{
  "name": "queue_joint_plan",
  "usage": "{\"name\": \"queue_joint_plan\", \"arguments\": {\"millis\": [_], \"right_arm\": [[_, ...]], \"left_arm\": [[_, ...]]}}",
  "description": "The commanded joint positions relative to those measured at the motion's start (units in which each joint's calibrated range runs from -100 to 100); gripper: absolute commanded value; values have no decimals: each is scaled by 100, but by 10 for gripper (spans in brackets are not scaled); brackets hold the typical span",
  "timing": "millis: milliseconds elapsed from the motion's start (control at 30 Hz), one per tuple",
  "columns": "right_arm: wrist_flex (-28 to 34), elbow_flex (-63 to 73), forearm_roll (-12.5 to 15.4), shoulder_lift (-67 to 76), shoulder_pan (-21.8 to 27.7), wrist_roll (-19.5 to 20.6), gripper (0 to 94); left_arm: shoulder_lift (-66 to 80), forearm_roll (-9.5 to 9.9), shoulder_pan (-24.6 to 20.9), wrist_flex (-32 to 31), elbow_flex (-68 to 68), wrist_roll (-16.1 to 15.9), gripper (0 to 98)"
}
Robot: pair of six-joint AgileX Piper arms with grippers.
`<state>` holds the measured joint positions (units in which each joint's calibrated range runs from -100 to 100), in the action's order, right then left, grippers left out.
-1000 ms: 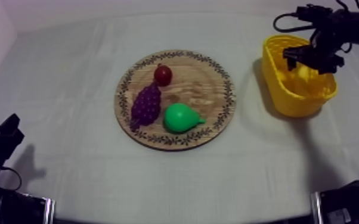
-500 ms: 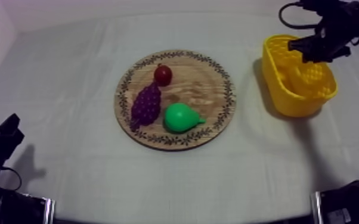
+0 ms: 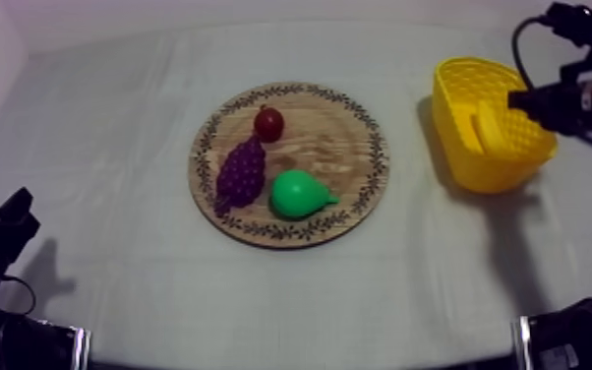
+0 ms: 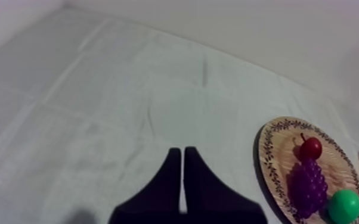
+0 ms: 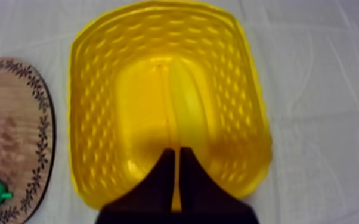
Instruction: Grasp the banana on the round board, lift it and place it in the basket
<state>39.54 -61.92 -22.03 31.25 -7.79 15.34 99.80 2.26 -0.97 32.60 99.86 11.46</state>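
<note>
The banana (image 3: 485,127) lies inside the yellow basket (image 3: 451,130) at the table's right side. My right gripper (image 3: 514,98) hovers above the basket's far right rim, shut on nothing. From the right wrist, the banana (image 5: 186,101) rests along the floor of the basket (image 5: 95,89), and my gripper (image 5: 177,159) forms a narrow wedge over the near wall. The round wooden board (image 3: 334,148) sits mid-table. My left gripper (image 3: 7,228) rests low at the left; the left wrist view has its own gripper (image 4: 182,159) shut over bare cloth.
On the board lie a small red fruit (image 3: 268,123), purple grapes (image 3: 240,172) and a green pear (image 3: 297,194). The left wrist view has the board (image 4: 276,156) with the same fruit beyond my fingers. Open cloth surrounds the board.
My right gripper has lifted out of the basket and drawn back to the right, its fingers closing on nothing. The banana stays in the basket. The left arm has not moved.
</note>
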Motion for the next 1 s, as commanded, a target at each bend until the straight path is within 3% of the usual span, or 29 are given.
{"name": "queue_joint_plan", "arguments": {"millis": [0,133,400,700,967], "right_arm": [[-78,-977,160,1387,7,-149,6],[-48,-1758,501,2587,12,-545,6],[419,-2730,786,4543,-119,-886,6],[530,-3176,1257,5619,-12,-1326,6],[388,-3579,1957,6184,404,-1960,6]], "left_arm": [[3,1,-1,-2,3,1,1],[3,1,-1,-2,3,0,1],[3,1,-1,-2,3,-1,1],[3,1,-1,-2,3,-1,1],[3,1,-1,-2,3,-1,1]]}}
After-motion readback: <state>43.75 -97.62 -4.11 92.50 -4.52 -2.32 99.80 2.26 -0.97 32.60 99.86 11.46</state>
